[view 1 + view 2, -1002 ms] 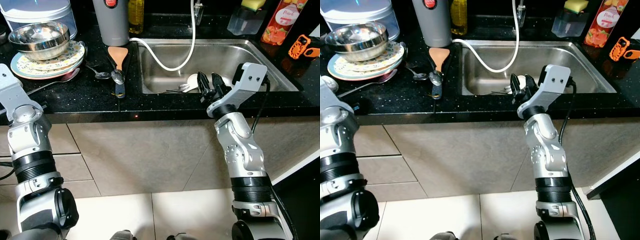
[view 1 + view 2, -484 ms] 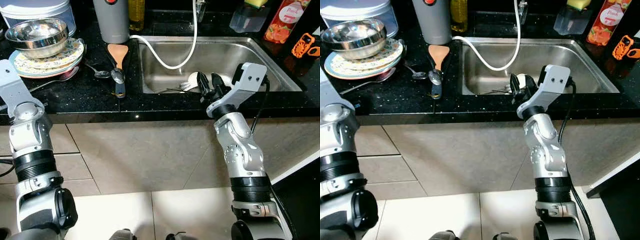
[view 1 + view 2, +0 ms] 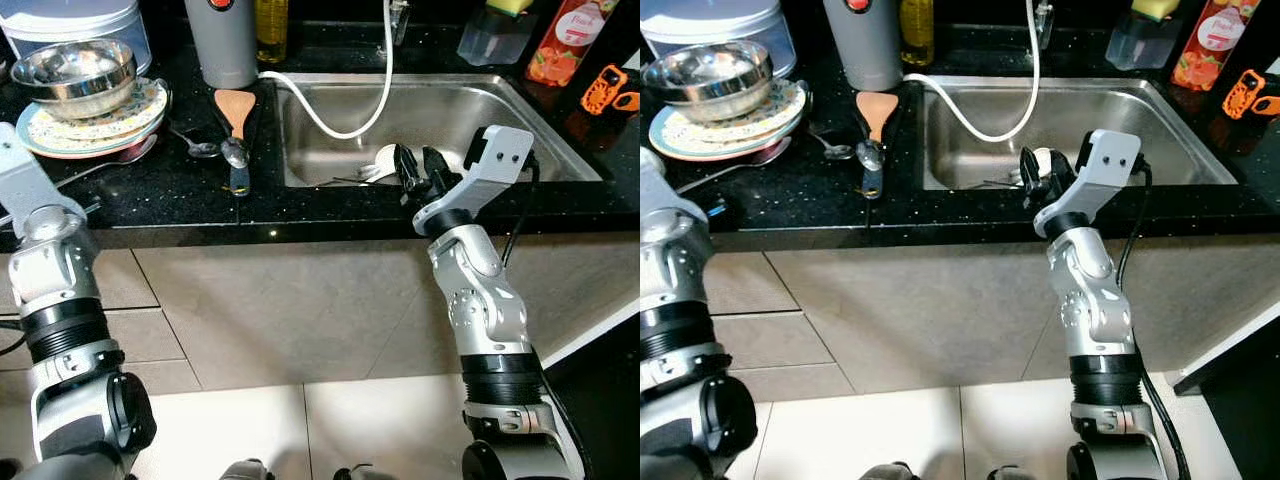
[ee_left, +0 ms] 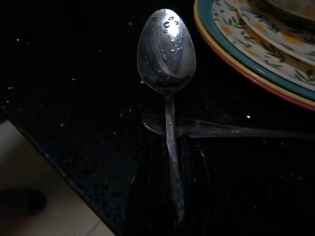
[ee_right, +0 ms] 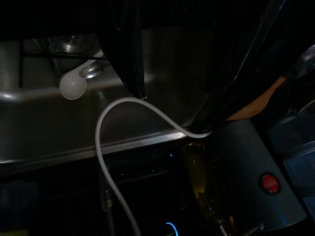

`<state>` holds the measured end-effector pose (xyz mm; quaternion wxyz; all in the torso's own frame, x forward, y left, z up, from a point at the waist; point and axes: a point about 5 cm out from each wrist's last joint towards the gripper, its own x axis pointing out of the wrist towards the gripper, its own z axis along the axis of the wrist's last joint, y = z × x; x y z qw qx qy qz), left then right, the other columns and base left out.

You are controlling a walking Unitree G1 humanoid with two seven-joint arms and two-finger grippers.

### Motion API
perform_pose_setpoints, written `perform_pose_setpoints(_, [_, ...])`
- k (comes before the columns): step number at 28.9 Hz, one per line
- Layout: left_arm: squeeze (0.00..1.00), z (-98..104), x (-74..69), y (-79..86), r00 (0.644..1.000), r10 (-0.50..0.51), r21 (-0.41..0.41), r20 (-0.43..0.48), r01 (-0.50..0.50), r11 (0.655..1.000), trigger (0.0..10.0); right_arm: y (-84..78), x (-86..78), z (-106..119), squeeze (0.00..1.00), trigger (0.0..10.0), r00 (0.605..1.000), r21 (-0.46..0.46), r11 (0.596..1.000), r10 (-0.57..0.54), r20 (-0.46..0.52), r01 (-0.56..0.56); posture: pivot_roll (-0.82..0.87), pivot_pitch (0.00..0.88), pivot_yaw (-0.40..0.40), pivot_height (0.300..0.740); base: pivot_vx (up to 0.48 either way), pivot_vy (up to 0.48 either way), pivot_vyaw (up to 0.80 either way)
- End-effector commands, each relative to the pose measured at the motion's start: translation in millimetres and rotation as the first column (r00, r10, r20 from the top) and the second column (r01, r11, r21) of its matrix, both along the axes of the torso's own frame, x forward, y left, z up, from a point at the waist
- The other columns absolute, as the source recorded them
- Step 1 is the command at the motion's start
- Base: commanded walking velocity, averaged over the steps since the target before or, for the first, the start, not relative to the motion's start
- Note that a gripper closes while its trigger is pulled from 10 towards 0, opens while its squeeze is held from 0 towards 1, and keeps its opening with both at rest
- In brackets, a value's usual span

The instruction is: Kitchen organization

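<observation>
In the left wrist view a wet steel spoon (image 4: 166, 49) points away over the black counter beside the patterned plates (image 4: 256, 59). My left gripper (image 4: 172, 142) is shut on its handle, which crosses above another flat utensil (image 4: 231, 130). The left arm (image 3: 25, 190) sits at the counter's front left edge. My right gripper (image 3: 420, 168) hovers open over the front rim of the steel sink (image 3: 500, 105), near white dishware (image 3: 385, 160) lying inside. Its fingers (image 5: 130, 59) stand apart with nothing between them.
A steel bowl (image 3: 78, 75) sits on stacked plates (image 3: 100, 128). A wooden spatula (image 3: 235, 108), two spoons (image 3: 203, 150), a grey canister (image 3: 228, 45) and an oil bottle (image 3: 270, 25) stand left of the sink. A white hose (image 3: 340, 128) loops into it. A juice bottle (image 3: 560, 40) stands far right.
My left arm has barely moved at the counter edge. The right arm has stayed in place over the sink rim.
</observation>
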<state>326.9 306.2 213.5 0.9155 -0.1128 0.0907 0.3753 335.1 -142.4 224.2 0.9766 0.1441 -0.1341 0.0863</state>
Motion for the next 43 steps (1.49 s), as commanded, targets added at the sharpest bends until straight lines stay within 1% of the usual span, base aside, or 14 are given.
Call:
perform_pose_setpoints(1, [0.0, -48, -6.1, -3.2, 0.983, -0.015, -0.111, -0.185, -0.006, 0.994, 0.0, -2.4, 0.8, -4, 0.0, 10.0, 1.0, 0.001, 1.0, -0.009, -0.024, 0.009, 0.15, 0.069, -0.066, 0.74, 0.0, 0.0, 0.0])
perform_pose_setpoints(5, [0.0, -26, -6.3, 3.5, 0.993, 0.031, 0.066, -0.117, -0.023, 0.998, 0.0, -2.2, 1.6, -4, 0.0, 10.0, 1.0, 0.002, 1.0, -0.007, -0.023, 0.007, 0.16, 0.067, -0.068, 0.74, 0.0, 0.0, 0.0])
perform_pose_setpoints(7, [0.0, 2, -5.0, 0.5, 0.999, 0.038, 0.234, -0.003, -0.036, 0.971, 8.5, -2.0, 2.3, -4, 0.0, 10.0, 1.0, 0.002, 1.0, -0.006, -0.023, 0.006, 0.16, 0.064, -0.068, 0.74, 0.0, 0.0, 0.0])
perform_pose_setpoints(8, [0.0, 13, -4.5, -3.3, 0.999, 0.024, 0.292, 0.043, -0.035, 0.956, 10.0, -1.8, 2.6, -4, 0.0, 10.0, 1.0, 0.002, 1.0, -0.005, -0.022, 0.005, 0.16, 0.063, -0.067, 0.74, 0.0, 0.0, 0.0])
perform_pose_setpoints(11, [0.0, 31, -3.1, -16.0, 0.992, -0.037, 0.406, 0.117, -0.013, 0.914, 10.0, -0.7, 3.0, -2, 0.0, 10.0, 1.0, 0.005, 1.0, -0.002, -0.017, 0.002, 0.16, 0.058, -0.067, 0.74, 0.0, 0.0, 0.0])
perform_pose_setpoints(16, [0.0, 45, 0.5, -65.2, 0.942, -0.306, 0.614, 0.139, 0.161, 0.773, 10.0, 7.7, 3.3, 4, 0.0, 10.0, 0.998, 0.024, 0.998, 0.059, 0.007, -0.059, 0.16, 0.042, -0.06, 0.74, 0.0, 0.0, 0.0])
perform_pose_setpoints(18, [0.0, 45, 0.2, -104.4, 0.847, -0.524, 0.702, 0.095, 0.317, 0.639, 10.0, 23.3, -0.2, 9, 0.0, 10.0, 0.979, 0.081, 0.976, 0.202, 0.018, -0.203, 0.17, 0.029, -0.057, 0.74, 0.0, 0.0, 0.0])
perform_pose_setpoints(20, [0.0, 46, 0.2, -111.8, 0.822, -0.563, 0.713, 0.085, 0.344, 0.611, 10.0, 28.0, -2.0, 10, 0.0, 10.0, 0.97, 0.095, 0.965, 0.243, 0.021, -0.244, 0.17, 0.029, -0.057, 0.74, 0.0, 0.0, 0.0])
perform_pose_setpoints(23, [0.0, 46, 1.7, -141.4, 0.682, -0.73, 0.727, 0.036, 0.483, 0.488, 10.0, 49.0, -10.0, 15, 0.0, 10.0, 0.913, 0.23, 0.885, 0.405, 0.047, -0.404, 0.17, 0.005, -0.054, 0.74, 0.0, 0.0, 0.0])
perform_pose_setpoints(25, [0.0, 42, -4.3, -179.6, 0.449, -0.893, 0.719, -0.035, 0.632, 0.29, 10.0, 71.9, -21.6, 25, 0.0, 10.0, 0.833, 0.363, 0.757, 0.541, 0.118, -0.544, 0.17, 0.0, -0.042, 0.74, 0.0, 0.0, 0.0])
perform_pose_setpoints(28, [0.0, 42, -5.7, -184.3, 0.422, -0.906, 0.721, -0.045, 0.641, 0.263, 10.0, 74.5, -22.4, 26, 0.0, 10.0, 0.825, 0.373, 0.745, 0.551, 0.125, -0.553, 0.17, 0.0, -0.042, 0.74, 0.0, 0.0, 0.0])
perform_pose_setpoints(32, [0.0, 29, -18.9, -217.2, 0.217, -0.972, 0.674, -0.091, 0.732, 0.1, 10.0, 79.1, -11.3, 20, 0.0, 10.0, 0.877, 0.484, 0.753, 0.477, 0.068, -0.447, 0.16, 0.0, -0.024, 0.74, 0.0, 0.0, 0.0])
perform_pose_setpoints(38, [0.0, 26, -26.1, -228.7, 0.12, -0.989, 0.657, -0.086, 0.753, 0.035, 10.0, 76.4, -6.9, 18, 0.0, 10.0, 0.883, 0.519, 0.745, 0.469, 0.04, -0.419, 0.15, 0.0, -0.019, 0.74, 0.0, 0.0, 0.0])
perform_pose_setpoints(43, [0.0, 23, -25.4, -228.1, 0.114, -0.989, 0.644, -0.092, 0.765, 0.028, 10.0, 72.7, -5.7, 20, 0.0, 10.0, 0.883, 0.526, 0.741, 0.468, 0.042, -0.418, 0.15, 0.0, -0.019, 0.74, 0.0, 0.0, 0.0])
